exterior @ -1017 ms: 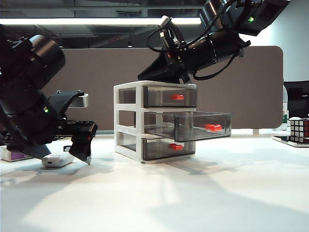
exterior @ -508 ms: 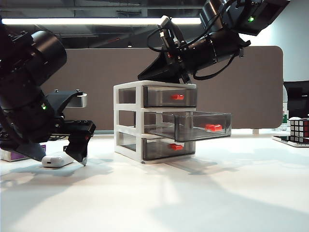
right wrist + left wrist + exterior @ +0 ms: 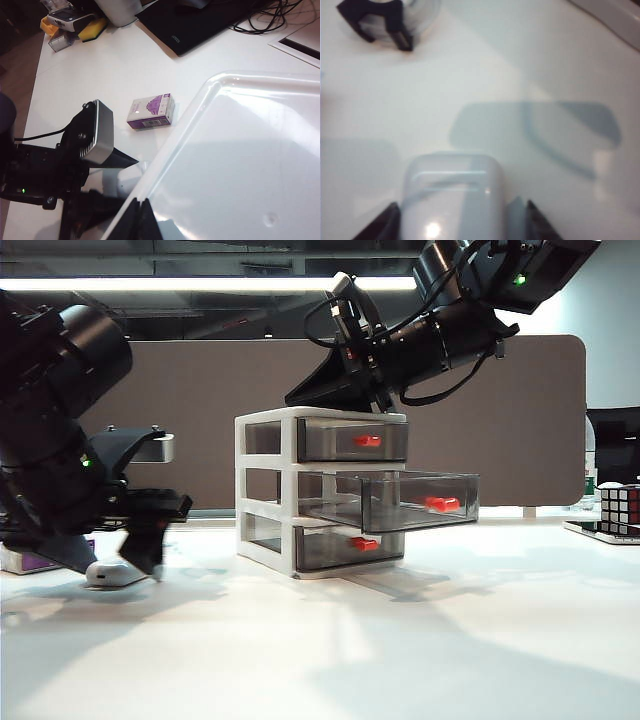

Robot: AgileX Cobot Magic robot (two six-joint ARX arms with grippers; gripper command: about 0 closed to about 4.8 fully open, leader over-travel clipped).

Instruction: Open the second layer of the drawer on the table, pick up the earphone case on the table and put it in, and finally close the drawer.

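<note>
wall: brown partition panel point(image 3: 200, 420) | ceiling: long bright light strip point(image 3: 200, 284) | right: dark monitor point(image 3: 612, 445)

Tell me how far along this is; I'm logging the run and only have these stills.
Done: the second layer of the drawer is pulled out. In hand: the left tool straddles the earphone case, which lies on the table; its fingers flank the case. The right tool, shut, rests atop the cabinet. Left: lift the case, drop it in, close the drawer.

Second layer point(image 3: 405, 500) pulled out of drawer point(image 3: 268, 490); white earphone case point(image 3: 112, 573) flat on table point(image 3: 400, 640).
</note>
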